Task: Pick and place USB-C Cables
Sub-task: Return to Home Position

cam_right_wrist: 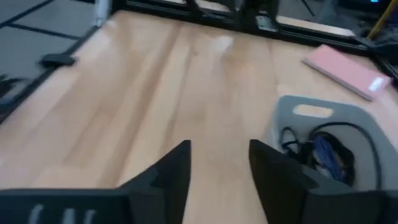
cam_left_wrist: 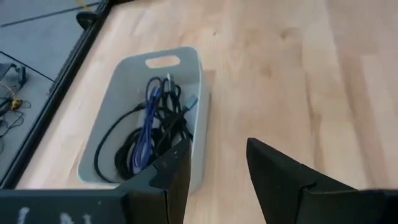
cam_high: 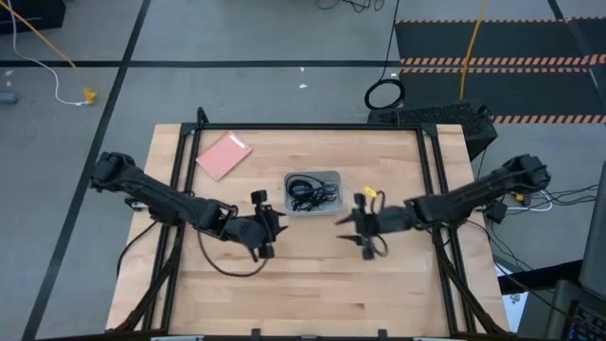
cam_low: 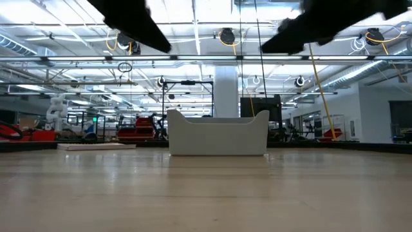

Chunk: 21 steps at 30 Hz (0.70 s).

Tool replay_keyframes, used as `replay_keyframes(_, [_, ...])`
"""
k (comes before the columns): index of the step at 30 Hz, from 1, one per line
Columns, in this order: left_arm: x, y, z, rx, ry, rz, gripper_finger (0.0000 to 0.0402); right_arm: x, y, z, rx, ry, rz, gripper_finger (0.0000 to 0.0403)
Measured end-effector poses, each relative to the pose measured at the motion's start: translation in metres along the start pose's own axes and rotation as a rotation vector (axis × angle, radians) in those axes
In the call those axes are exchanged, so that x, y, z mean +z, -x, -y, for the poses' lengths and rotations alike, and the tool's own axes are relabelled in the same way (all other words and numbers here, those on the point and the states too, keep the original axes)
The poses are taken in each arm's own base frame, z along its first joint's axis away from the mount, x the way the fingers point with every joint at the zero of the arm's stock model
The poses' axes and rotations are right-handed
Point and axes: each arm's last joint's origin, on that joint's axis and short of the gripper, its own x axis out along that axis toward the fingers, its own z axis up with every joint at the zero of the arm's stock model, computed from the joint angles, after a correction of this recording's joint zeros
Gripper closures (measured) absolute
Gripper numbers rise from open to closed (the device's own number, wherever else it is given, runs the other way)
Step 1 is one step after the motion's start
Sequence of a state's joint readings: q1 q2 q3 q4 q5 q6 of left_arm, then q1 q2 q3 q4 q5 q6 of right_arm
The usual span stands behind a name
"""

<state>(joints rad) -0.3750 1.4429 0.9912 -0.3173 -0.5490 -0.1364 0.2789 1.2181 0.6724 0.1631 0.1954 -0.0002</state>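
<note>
A small grey bin stands at the table's middle, toward the far edge. In it lie tangled USB-C cables: black ones and a purple-blue one; they also show in the right wrist view. I cannot tell the black ones apart. My left gripper is open and empty, left of and nearer than the bin. My right gripper is open and empty, right of and nearer than the bin. Both hover above the table.
A flat pink pad lies at the table's far left. A thick black cable ring lies on the floor beyond the table. Black frame rails run along the table's left, right and far edges. Bare wood lies toward the near edge.
</note>
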Motion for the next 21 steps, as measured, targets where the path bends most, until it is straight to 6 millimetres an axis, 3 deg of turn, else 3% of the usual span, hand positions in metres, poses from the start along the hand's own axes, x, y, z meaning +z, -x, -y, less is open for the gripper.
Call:
replay_keyframes(5, [-0.005,0.022,0.005,-0.039,0.005,0.015,0.028,-0.018,0.021,-0.012,-0.005,-0.009,0.015,0.0317])
replay_keyframes(10, [-0.024,0.027,0.014,-0.08,0.0,0.073,0.0338,-0.036,0.037,-0.019,0.056,-0.03,0.028,0.0391])
replay_keyframes(15, [-0.039,0.027,0.015,-0.101,0.032,0.131,0.0392,-0.054,0.052,-0.018,0.083,-0.009,0.064,0.039])
replay_keyframes(21, [-0.048,0.021,0.018,-0.114,0.054,0.196,0.0383,-0.084,0.064,-0.014,0.173,-0.019,0.169,0.0401])
